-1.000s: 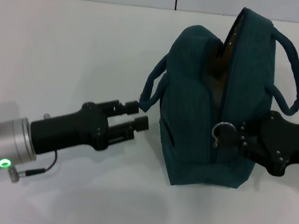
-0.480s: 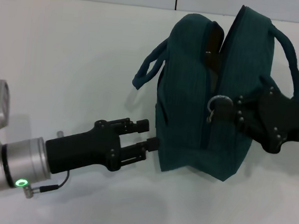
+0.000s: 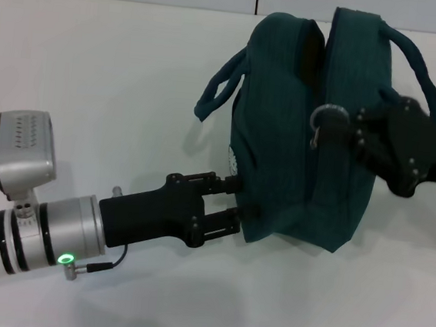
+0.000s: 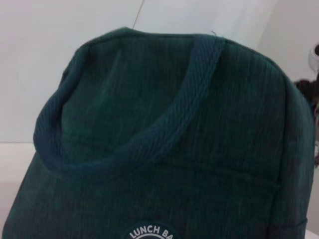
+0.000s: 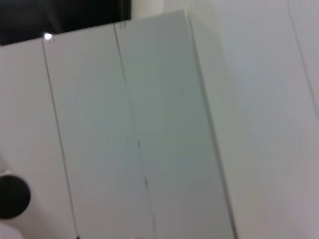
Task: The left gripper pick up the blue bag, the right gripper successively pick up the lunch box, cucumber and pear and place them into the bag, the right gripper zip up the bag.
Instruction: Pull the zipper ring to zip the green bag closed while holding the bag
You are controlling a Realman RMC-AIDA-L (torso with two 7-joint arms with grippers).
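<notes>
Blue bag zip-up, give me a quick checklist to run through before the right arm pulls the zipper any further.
1. Right tool at the ring pull: ok, though its actual grip cannot be seen.
2. Left tool bracing the blue bag at its lower side: ok, tips touch the fabric.
3. Bag mouth closed: cannot tell; a dark gap shows at the top.
4. Handles away from the zipper line: ok.
5. Lunch box, cucumber and pear inside: cannot tell.

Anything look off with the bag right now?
The blue bag leans, with one handle flopped outward. The left gripper presses its lower side; the right gripper is at the zipper ring. No spills or damage visible.
</notes>
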